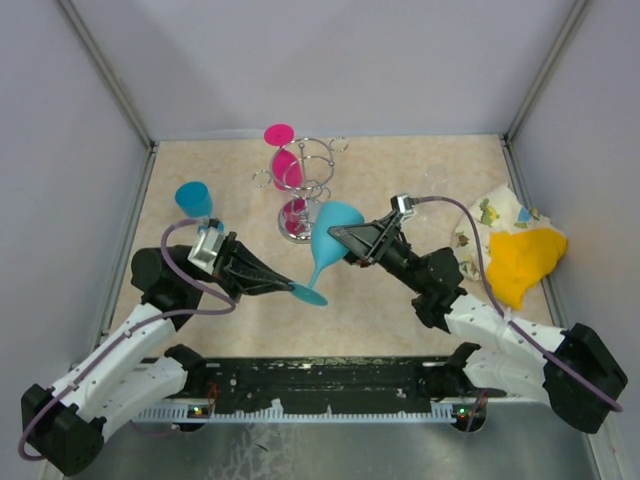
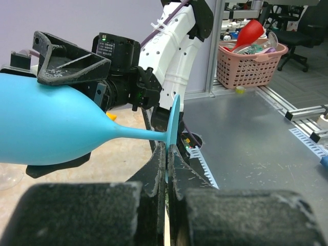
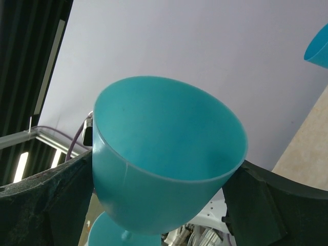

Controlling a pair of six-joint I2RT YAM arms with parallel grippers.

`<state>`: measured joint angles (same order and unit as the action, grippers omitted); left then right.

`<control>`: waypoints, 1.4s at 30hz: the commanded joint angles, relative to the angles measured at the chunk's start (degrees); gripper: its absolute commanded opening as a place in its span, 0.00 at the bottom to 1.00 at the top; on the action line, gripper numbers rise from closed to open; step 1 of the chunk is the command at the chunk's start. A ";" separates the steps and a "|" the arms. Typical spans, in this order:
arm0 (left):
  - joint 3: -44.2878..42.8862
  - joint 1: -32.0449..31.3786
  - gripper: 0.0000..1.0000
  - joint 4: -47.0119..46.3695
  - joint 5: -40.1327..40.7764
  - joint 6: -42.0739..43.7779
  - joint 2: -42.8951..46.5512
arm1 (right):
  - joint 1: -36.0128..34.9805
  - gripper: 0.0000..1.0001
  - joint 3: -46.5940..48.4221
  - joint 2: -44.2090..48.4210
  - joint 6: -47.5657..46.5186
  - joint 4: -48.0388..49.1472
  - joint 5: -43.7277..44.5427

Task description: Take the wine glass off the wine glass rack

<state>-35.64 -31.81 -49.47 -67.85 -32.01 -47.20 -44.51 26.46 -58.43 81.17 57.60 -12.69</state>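
A blue wine glass (image 1: 332,232) hangs tilted in the air in front of the silvery wire rack (image 1: 303,196), clear of it. My left gripper (image 1: 300,288) is shut on the glass's round foot (image 2: 173,125), with the foot's edge pinched between its fingertips (image 2: 159,169). My right gripper (image 1: 350,240) is open around the bowl (image 3: 164,154), with one finger (image 3: 48,205) on each side. A pink wine glass (image 1: 284,160) hangs upside down on the rack.
A second blue glass (image 1: 193,198) stands at the left behind my left arm. A yellow cloth (image 1: 522,260) and a patterned cloth (image 1: 500,215) lie at the right. Walls enclose three sides.
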 commanded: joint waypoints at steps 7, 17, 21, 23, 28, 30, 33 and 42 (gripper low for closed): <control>-1.47 -0.88 0.04 3.72 -1.57 0.73 -0.36 | 0.13 0.86 2.74 0.34 0.00 5.64 -1.20; -5.31 -0.88 1.00 17.94 2.18 8.05 3.22 | 6.01 0.80 4.98 9.80 -11.99 -18.05 -4.27; -8.11 -0.88 1.00 27.47 6.46 14.26 6.84 | 7.81 0.80 10.72 16.96 -30.58 -45.47 2.65; -8.32 -0.84 1.00 30.01 9.22 15.55 9.18 | 7.82 0.81 14.78 17.65 -39.99 -59.52 9.29; -7.11 -0.88 1.00 30.37 12.40 16.26 11.67 | 7.80 0.80 17.24 17.13 -53.60 -71.95 27.00; -7.15 -0.88 1.00 30.67 12.42 16.29 11.34 | 7.79 0.76 14.56 16.84 -56.66 -69.80 35.67; -6.89 -0.88 1.00 29.97 12.72 16.19 10.36 | 7.84 0.73 11.95 12.08 -58.95 -65.75 44.35; -6.27 -0.88 1.00 30.23 15.08 16.34 9.22 | 7.68 0.69 7.93 -0.53 -70.00 -44.24 62.21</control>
<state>-42.33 -32.45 -19.46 -54.41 -16.62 -38.61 -36.93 34.06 -56.97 19.68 -2.02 35.73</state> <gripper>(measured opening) 0.998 0.797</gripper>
